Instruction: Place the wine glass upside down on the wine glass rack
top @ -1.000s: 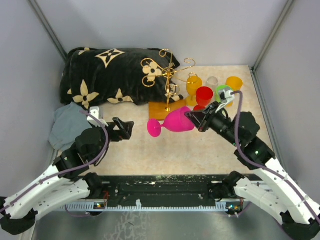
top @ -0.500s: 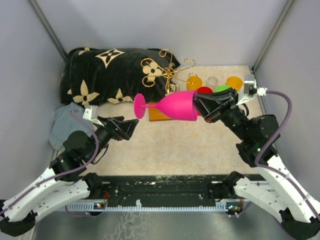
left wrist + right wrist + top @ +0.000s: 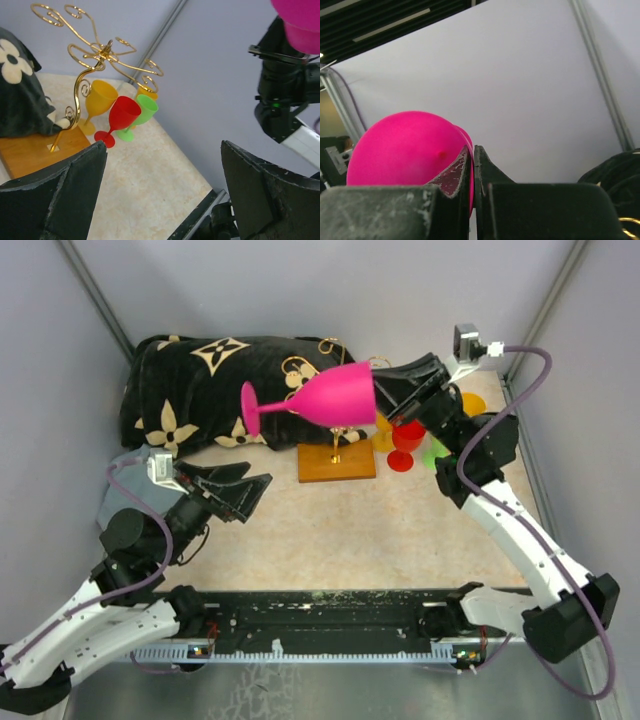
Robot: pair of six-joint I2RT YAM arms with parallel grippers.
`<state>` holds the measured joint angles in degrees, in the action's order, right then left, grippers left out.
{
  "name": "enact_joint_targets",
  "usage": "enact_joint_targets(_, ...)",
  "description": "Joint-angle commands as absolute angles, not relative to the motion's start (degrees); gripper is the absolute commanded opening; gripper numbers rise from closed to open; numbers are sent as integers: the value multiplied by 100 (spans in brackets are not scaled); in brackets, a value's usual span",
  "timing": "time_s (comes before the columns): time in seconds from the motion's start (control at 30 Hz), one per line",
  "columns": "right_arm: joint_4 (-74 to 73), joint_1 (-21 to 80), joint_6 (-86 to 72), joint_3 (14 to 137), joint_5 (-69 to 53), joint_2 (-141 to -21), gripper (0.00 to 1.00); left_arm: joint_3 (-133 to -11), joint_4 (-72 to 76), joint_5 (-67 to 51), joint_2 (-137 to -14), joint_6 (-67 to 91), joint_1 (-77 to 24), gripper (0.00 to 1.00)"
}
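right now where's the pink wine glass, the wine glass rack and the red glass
pink wine glass [image 3: 335,398]: top view, on its bowl
wine glass rack [image 3: 352,465]: top view, on its wooden base
red glass [image 3: 124,113]: left wrist view, on its bowl

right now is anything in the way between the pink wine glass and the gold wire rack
Nothing visible. The bright pink wine glass, held sideways by the right end effector, hangs raised by the gold wire rack, whose curled arms are bare.

From high at six o'clock, my top view looks down toward twelve. My left wrist view sits lower, facing two o'clock at the wine glass rack [image 3: 104,50], which both views share. My right wrist view, tight against the wine glass [image 3: 405,145], faces nine o'clock and tilts upward.
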<state>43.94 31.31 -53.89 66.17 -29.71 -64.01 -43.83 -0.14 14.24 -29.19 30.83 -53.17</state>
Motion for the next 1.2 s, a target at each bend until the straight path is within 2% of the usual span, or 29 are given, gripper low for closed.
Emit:
enact_joint_targets(0.0, 6465, 2257, -7099, 6863, -3411, -6771, 0, -4531, 604, 1220, -2853, 2871, -5320, 100)
enact_joint_targets(0.17, 6776, 1936, -7399, 6910, -3668, -7133, 0, -4792, 714, 1142, -3157, 2464, -5320, 100)
enact_joint_targets(0.6, 6915, 1078, -7517, 6696, -3922, -7062, 0, -5737, 1150, 544, -4517, 1442, -5171, 100)
enact_joint_targets(0.8, 6948, 528, -7543, 6644, -3877, -7000, 0, -6017, 1065, -178, -5079, 1688, -4493, 100)
enact_joint_targets(0.97, 6953, 269, -7546, 6479, -3804, -6903, 0, -6121, 1326, -1404, -5431, 2264, -3297, 100)
enact_joint_targets(1.17, 6895, 229, -7553, 6495, -3823, -6906, 0, -6329, 1539, -2235, -5735, 2395, -2360, 100)
